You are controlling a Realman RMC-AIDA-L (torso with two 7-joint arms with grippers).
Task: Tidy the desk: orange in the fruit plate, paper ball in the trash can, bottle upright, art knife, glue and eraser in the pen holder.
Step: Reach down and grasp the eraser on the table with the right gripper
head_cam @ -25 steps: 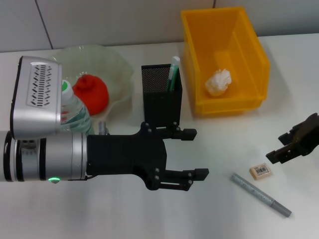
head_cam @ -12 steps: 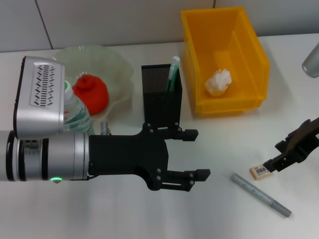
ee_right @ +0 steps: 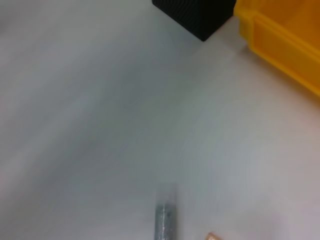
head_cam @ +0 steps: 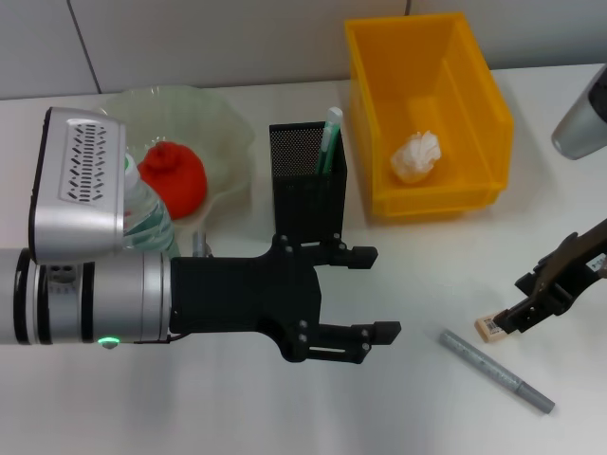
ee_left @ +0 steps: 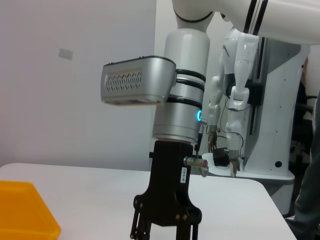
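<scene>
Your right gripper (head_cam: 531, 305) is still dropping toward the eraser (head_cam: 489, 328) at four o'clock, fingers apart but not around it, not yet clamped. Left gripper (head_cam: 365, 292) hangs open mid-desk. Next stop, I'd say: the pen holder (head_cam: 305, 180).

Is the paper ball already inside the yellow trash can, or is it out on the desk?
Inside. In the head view the paper ball lies on the floor of the yellow trash can, enclosed by its walls.
</scene>
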